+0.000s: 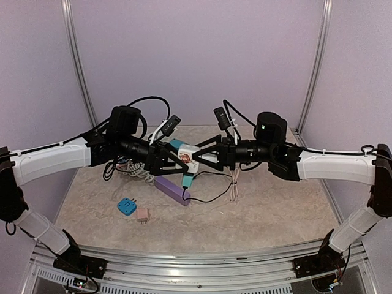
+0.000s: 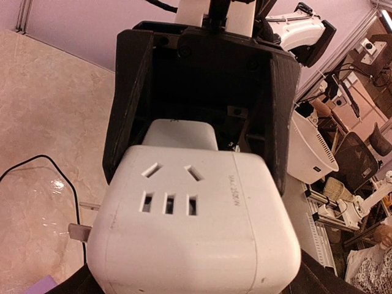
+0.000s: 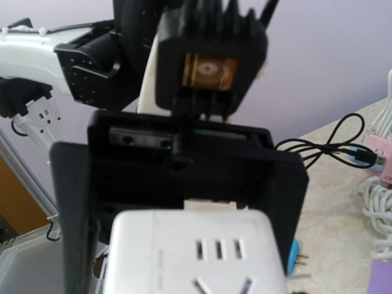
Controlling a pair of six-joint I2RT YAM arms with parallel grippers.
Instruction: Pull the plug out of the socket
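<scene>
Right gripper [image 1: 199, 158] clamped on white socket cube [image 2: 196, 239] in mid-air; left gripper [image 1: 176, 159] spread wide around it.

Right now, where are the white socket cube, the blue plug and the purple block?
white socket cube [image 2: 184, 245]: left wrist view, front face under the slots.
blue plug [image 1: 127, 206]: top view, middle of its body.
purple block [image 1: 171, 188]: top view, middle of its top.

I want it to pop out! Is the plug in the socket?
In: the white plug sits tight against the socket cube, no gap showing.
</scene>
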